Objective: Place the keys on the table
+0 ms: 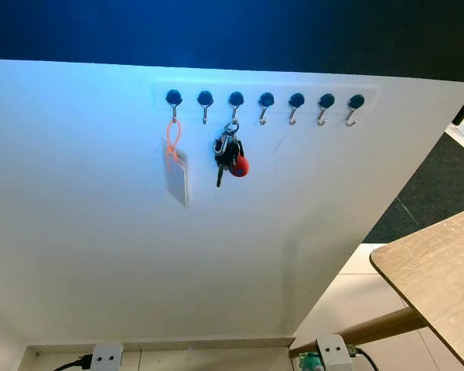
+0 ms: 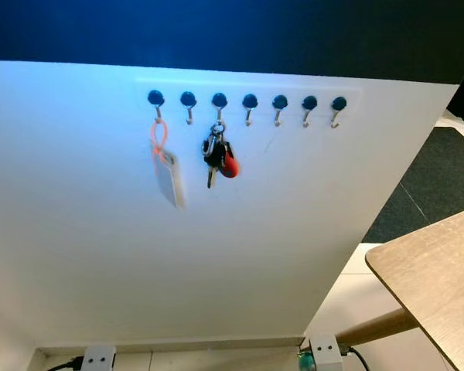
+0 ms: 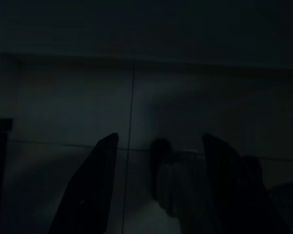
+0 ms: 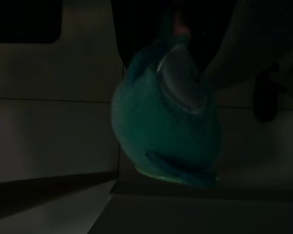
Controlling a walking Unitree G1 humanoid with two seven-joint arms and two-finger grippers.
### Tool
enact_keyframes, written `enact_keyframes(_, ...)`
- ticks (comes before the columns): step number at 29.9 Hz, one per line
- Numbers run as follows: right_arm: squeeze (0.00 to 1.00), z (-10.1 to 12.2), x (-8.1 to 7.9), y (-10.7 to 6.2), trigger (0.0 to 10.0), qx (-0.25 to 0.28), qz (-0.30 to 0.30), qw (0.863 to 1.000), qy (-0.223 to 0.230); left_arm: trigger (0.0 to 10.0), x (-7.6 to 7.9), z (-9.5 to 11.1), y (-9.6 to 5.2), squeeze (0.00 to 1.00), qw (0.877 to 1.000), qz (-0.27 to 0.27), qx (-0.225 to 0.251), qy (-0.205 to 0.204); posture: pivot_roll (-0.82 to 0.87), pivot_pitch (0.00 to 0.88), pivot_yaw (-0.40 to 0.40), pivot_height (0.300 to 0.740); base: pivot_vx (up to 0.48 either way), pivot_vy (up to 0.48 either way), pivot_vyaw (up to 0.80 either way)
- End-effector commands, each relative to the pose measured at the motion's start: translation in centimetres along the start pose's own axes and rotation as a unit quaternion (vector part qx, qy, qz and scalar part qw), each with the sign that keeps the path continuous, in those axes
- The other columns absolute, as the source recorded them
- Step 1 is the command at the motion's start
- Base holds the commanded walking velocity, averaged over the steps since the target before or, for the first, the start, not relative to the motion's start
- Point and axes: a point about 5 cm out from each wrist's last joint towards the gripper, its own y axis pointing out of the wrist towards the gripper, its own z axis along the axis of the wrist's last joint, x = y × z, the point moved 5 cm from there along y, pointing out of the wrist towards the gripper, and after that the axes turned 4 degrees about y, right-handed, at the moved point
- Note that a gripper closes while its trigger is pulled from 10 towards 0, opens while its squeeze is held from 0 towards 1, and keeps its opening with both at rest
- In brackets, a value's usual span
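White wall panel (image 1: 139, 255) carries a row of seven hooks (image 1: 266, 99). Keys (image 1: 229, 158) with a red fob hang from the third hook, beside an orange-looped tag (image 1: 176, 176). Wooden counter (image 1: 437, 270) stands at right. Left gripper (image 3: 158, 185) hangs low over floor tiles, well below the keys, jaws wide. Right gripper's jaw state cannot be told.

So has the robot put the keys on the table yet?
Not yet. Nothing looks done: the keys hang on the third hook from the left of the wall rack, beside an orange tag. The keys aren't in hand either; the left gripper hangs low and open over the dim floor. Left to do: reach up, lift the keys off the hook, and carry them to the table on the right.
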Motion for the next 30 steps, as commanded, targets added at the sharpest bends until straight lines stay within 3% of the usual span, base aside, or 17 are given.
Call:
enact_keyframes(1,0.00,-0.8,0.0,-0.2,10.0,-0.011,-0.002,1.000,-0.001,10.0,-0.1,-0.6,-0.1,0.00,1.000,-0.002,-0.014,0.002,0.05,0.029,-0.036,0.740,0.000,0.000,0.00)
enact_keyframes(15,0.00,-1.6,0.3,-0.5,10.0,-0.017,-0.010,1.000,-0.006,10.0,-0.7,-0.3,0.0,0.00,1.000,0.007,-0.015,0.004,0.05,0.026,-0.028,0.740,0.000,0.000,0.00)
enact_keyframes(22,0.00,0.8,2.6,-0.2,10.0,0.022,-0.058,0.998,0.031,10.0,-0.4,-0.5,0.0,0.00,1.000,-0.004,-0.017,-0.004,0.05,0.035,-0.031,0.740,0.000,0.000,0.00)
enact_keyframes(30,0.00,1.5,3.3,-0.2,10.0,0.026,-0.064,0.997,0.030,10.0,-0.3,-0.7,-0.2,0.00,1.000,-0.005,-0.014,0.004,0.05,0.041,-0.031,0.740,0.000,0.000,0.00)
